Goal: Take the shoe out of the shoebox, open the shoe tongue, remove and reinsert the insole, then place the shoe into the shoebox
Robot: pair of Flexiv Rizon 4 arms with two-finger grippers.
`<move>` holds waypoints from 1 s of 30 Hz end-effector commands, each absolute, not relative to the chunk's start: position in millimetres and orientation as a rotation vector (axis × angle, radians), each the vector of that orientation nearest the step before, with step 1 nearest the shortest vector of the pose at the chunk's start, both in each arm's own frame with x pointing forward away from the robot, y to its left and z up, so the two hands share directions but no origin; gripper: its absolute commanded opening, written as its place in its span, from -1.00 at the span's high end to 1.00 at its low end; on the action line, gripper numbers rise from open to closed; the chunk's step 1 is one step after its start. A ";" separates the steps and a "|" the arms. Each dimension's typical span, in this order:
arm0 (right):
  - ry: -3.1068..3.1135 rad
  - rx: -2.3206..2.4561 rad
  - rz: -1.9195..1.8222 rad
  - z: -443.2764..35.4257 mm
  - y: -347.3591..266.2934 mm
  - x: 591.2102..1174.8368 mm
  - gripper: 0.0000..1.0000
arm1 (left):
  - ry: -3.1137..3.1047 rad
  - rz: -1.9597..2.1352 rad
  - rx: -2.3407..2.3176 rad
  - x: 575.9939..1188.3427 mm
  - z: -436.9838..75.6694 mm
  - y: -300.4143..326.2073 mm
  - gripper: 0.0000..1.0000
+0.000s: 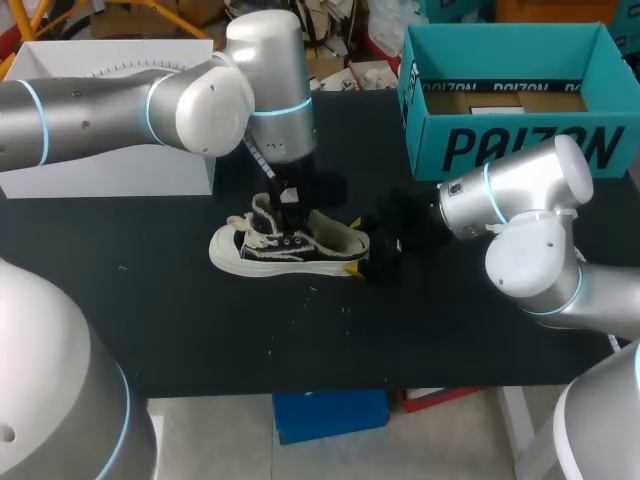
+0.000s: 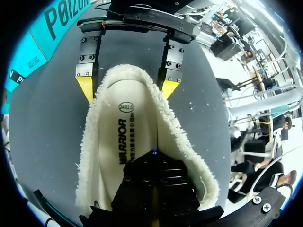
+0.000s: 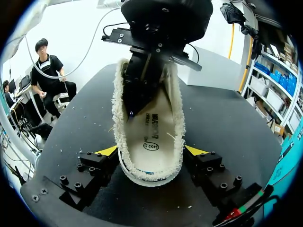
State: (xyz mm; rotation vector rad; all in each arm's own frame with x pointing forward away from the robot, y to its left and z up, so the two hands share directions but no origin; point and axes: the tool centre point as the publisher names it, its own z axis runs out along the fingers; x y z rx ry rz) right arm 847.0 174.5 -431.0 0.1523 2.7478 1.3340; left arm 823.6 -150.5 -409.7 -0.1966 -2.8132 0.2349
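Overhead, the shoe (image 1: 290, 246) lies near the table's (image 1: 200, 330) middle, its long axis along the front edge and its toe toward the left edge, which neither wrist view shows. From our left wrist we see its white fleece lining and printed insole (image 2: 125, 137), with the heel clamped by our right gripper (image 2: 127, 89). From our right wrist, our left gripper (image 3: 131, 108) sits inside the shoe, clenched.

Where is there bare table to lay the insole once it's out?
Widest bare patch: the front strip of the table, between the shoe and the near edge. Also bare: left of the shoe, in front of the white box. Crowded: the shoe itself, with the left gripper in it and the right gripper on its heel, back to the shoebox.
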 end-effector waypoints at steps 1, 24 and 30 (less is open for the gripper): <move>2.748 0.154 1.334 -431.1 174.0 846.8 1.00 | -2.823 0.236 -0.200 823.5 -405.4 -150.3 1.00; 2.748 0.154 1.334 -431.1 174.0 846.8 1.00 | -2.863 0.262 -0.230 817.6 -415.6 -149.6 1.00; 2.748 0.154 1.334 -431.1 174.0 846.8 1.00 | -2.859 0.275 -0.214 816.7 -418.3 -150.6 1.00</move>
